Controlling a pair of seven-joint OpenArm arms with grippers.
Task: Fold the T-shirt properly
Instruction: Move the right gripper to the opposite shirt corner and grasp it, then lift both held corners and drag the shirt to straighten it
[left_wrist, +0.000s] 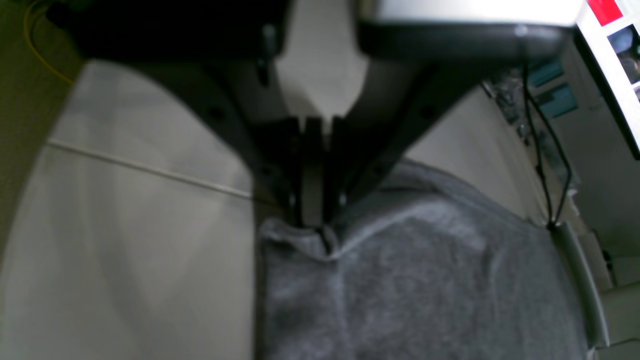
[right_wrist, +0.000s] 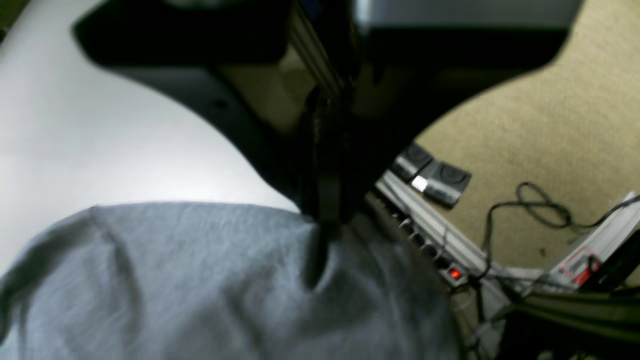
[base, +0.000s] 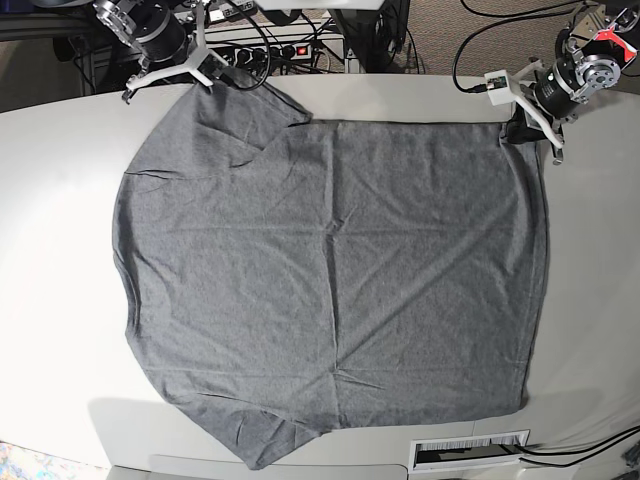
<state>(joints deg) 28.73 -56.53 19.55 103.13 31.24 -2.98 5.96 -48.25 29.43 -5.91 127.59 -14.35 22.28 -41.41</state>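
The grey T-shirt (base: 330, 260) lies spread flat over the white table (base: 590, 300), with one sleeve at the far left and another at the near left. My left gripper (base: 518, 132) is at the shirt's far right corner. The left wrist view shows this gripper (left_wrist: 316, 222) shut on a pinched fold of the shirt (left_wrist: 425, 280) there. My right gripper (base: 225, 80) is at the far left sleeve. Seen from the right wrist, it (right_wrist: 325, 220) is shut on the edge of the shirt (right_wrist: 200, 280) close to the table's far rim.
Behind the table's far edge sit a power strip (right_wrist: 435, 250) with a red light, two black foot pedals (right_wrist: 435, 177) and loose cables (right_wrist: 540, 205) on the carpet. A barcode label (base: 470, 452) is at the table's near edge.
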